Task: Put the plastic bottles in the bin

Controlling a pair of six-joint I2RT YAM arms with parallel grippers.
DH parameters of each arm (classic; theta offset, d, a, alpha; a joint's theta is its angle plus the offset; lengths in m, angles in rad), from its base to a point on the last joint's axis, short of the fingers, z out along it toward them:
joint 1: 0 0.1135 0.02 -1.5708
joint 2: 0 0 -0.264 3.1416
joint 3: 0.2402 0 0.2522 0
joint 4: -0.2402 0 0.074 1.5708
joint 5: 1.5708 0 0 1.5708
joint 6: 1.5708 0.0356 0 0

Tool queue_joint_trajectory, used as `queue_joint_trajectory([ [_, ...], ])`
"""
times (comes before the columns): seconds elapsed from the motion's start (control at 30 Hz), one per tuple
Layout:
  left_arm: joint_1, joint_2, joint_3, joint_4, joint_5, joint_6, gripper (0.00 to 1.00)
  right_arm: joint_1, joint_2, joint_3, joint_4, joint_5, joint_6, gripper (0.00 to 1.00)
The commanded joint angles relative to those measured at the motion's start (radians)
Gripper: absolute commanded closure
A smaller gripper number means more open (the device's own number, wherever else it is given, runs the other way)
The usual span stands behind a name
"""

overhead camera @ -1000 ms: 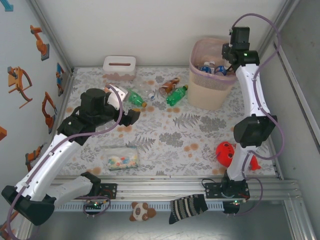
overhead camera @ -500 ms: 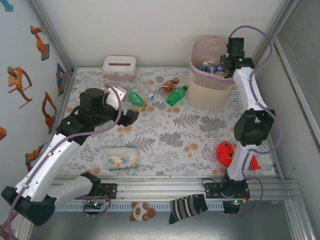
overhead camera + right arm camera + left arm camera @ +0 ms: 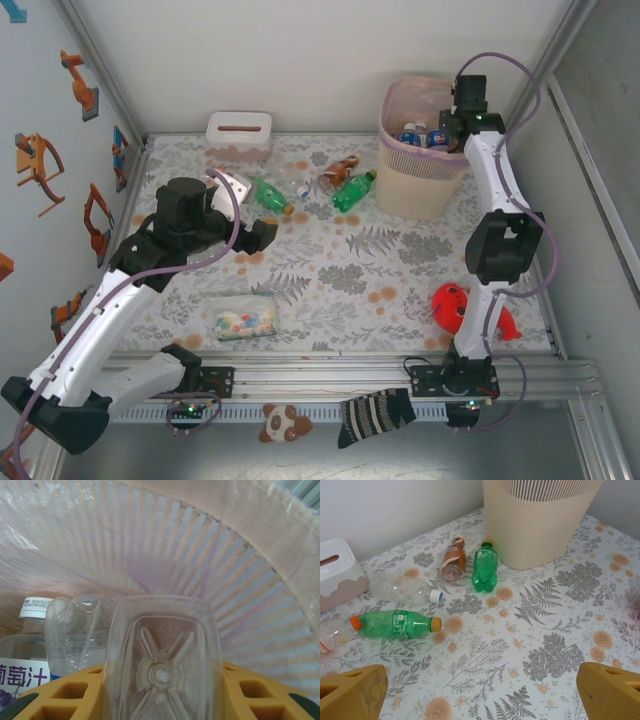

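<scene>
My right tool (image 3: 162, 692) clenches a clear bottle (image 3: 162, 645) at the bin (image 3: 400, 190) mouth; released crooked, it may bounce off binned bottles (image 3: 70, 635). Left tool (image 3: 480, 690) gapes near loose bottles (image 3: 395, 625) beside the bin.

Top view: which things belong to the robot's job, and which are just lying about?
Job: bin; nearer green bottle; green bottle beside the bin; brown bottle; capped clear bottle; held clear bottle.
Lying about: tissue box; packet of coloured pieces; red toy; striped sock; plush toy.
</scene>
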Motion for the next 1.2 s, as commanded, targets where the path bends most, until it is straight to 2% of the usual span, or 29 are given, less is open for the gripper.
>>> queue_joint_trajectory([
  [0.0, 0.007, -0.018, 0.018, -0.018, 0.017, -0.015, 0.04, 0.010, 0.102, 0.008, -0.195, -0.104, 0.032, 0.60],
  [0.3, 0.009, -0.021, 0.003, -0.018, -0.013, -0.024, 0.03, 0.010, 0.131, 0.094, -0.273, -0.119, 0.067, 0.56],
  [0.53, 0.014, 0.000, 0.006, -0.027, -0.040, -0.040, 0.01, 0.019, 0.055, 0.184, -0.304, -0.147, 0.094, 0.41],
  [0.67, 0.016, 0.016, 0.006, -0.022, -0.033, -0.046, 0.00, 0.028, 0.001, 0.214, -0.312, -0.140, 0.094, 0.37],
  [1.03, 0.030, 0.072, 0.033, -0.014, -0.025, -0.080, 0.00, 0.041, -0.155, 0.217, -0.307, -0.146, 0.107, 0.35],
  [1.17, 0.038, 0.096, 0.044, -0.009, -0.024, -0.092, 0.01, 0.045, -0.205, 0.204, -0.306, -0.162, 0.113, 0.38],
])
